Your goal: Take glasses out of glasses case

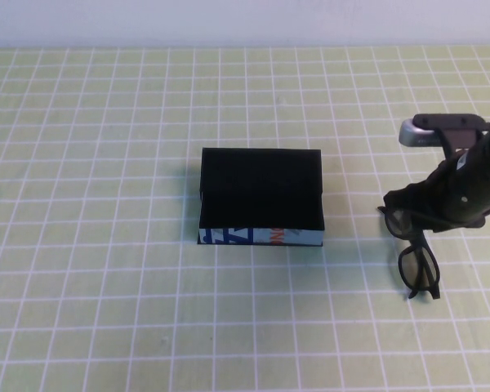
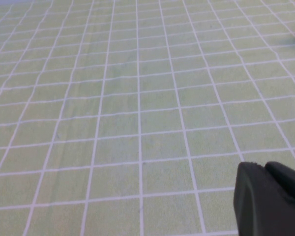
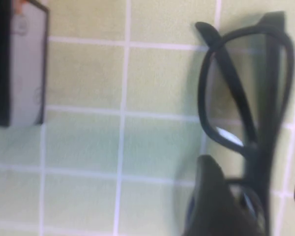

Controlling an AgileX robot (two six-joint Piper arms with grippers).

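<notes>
The glasses (image 1: 416, 260) are out of the glasses case (image 1: 260, 198), well to its right, lying on the bench (image 1: 106, 286). The right claw (image 1: 408, 214) is closing over one end. They look light, stiff and slippery; grip the frame, not the lenses. Long axis runs near-to-far. The left claw (image 2: 270, 201) sits parked; it is shut.
</notes>
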